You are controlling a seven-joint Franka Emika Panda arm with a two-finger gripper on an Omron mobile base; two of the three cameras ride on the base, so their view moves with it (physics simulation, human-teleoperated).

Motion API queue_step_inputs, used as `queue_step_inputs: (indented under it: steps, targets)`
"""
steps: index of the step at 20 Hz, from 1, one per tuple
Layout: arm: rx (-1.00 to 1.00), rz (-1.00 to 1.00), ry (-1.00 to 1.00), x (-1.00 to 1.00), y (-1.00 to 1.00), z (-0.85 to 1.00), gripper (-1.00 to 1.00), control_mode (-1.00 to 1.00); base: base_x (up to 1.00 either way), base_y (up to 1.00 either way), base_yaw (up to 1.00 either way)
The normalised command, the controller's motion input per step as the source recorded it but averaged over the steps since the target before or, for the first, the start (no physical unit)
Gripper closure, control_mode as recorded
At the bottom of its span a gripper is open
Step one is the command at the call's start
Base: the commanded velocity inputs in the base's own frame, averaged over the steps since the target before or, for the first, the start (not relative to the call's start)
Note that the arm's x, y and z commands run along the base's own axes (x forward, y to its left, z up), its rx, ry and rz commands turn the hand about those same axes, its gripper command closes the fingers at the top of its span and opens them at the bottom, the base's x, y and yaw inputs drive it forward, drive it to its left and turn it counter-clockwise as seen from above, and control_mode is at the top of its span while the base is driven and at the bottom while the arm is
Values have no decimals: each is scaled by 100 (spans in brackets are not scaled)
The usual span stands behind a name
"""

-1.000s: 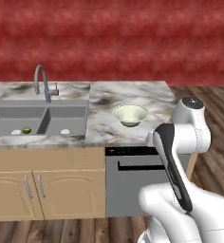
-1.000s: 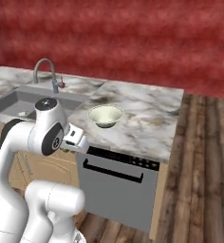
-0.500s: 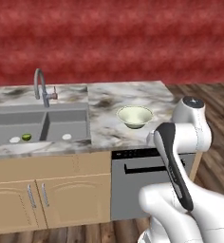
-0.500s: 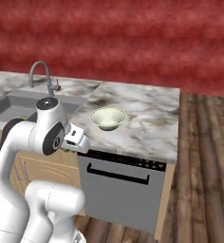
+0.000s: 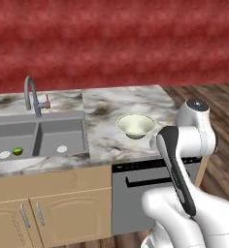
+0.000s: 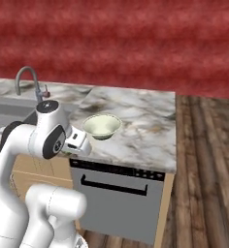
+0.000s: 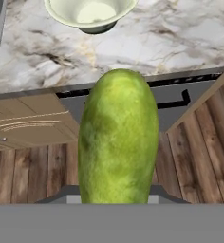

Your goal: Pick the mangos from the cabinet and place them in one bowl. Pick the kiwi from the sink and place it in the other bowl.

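The end effector [image 7: 116, 201] pinches the long green mango [image 7: 117, 137]; beyond it, on the marble bench [image 7: 180, 42], sits the cream bowl [image 7: 88, 12]; the kiwi [image 5: 17, 151] lies far off in the sink [image 5: 39, 138].

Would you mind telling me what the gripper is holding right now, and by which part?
The gripper holds the long green mango, gripped at its lower end; the fruit stands up along the hand view, hiding the fingertips.
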Motion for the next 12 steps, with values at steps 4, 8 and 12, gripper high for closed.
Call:
queue_step_inputs:
  steps: [4, 8, 12]
  targets:
    - [0, 0, 0, 0, 0, 0, 100, 100, 27, 2, 0]
    - [0, 0, 0, 0, 0, 0, 100, 100, 31, 31, -2]
    - [0, 0, 0, 0, 0, 0, 100, 100, 29, 11, -1]
